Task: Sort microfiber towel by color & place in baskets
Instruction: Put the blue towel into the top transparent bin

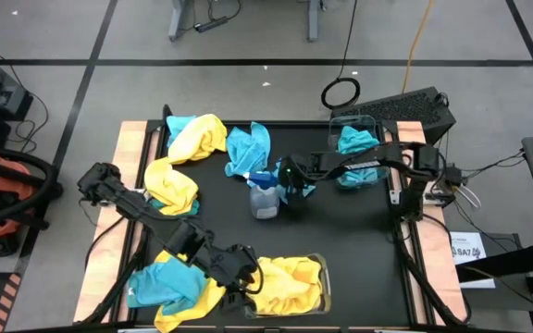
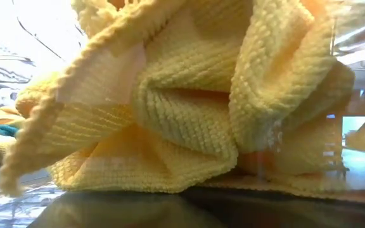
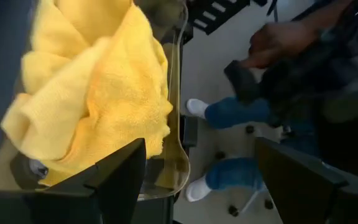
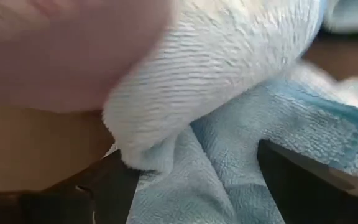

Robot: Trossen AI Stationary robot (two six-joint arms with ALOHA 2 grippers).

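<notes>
Yellow towels (image 1: 285, 282) fill the clear basket (image 1: 323, 277) at the table's near edge; the low view shows them close up (image 2: 182, 107). My left gripper (image 1: 243, 273) hangs open just left of that basket, with nothing between its fingers (image 3: 199, 146). Teal towels (image 1: 357, 148) lie in the far right basket (image 1: 359, 118). My right gripper (image 1: 292, 180) is open and points down over a loose teal towel (image 4: 241, 180) at mid-table. Its fingers stand on either side of a fold of this towel. My right gripper comes at the teal towel from above, slanting toward the table's left, with a fold (image 4: 166, 130) of the towel between its open fingers (image 4: 110, 186). I cannot tell whether the fingers touch the cloth. The towel lies on the table.
A clear spray bottle (image 1: 265, 196) with a blue trigger stands just left of my right gripper. Another teal towel (image 1: 248, 148) lies beyond it. Mixed yellow and teal towels lie at the far left (image 1: 192, 139) and near left (image 1: 169, 287). A person's legs (image 3: 229, 112) show beyond the table.
</notes>
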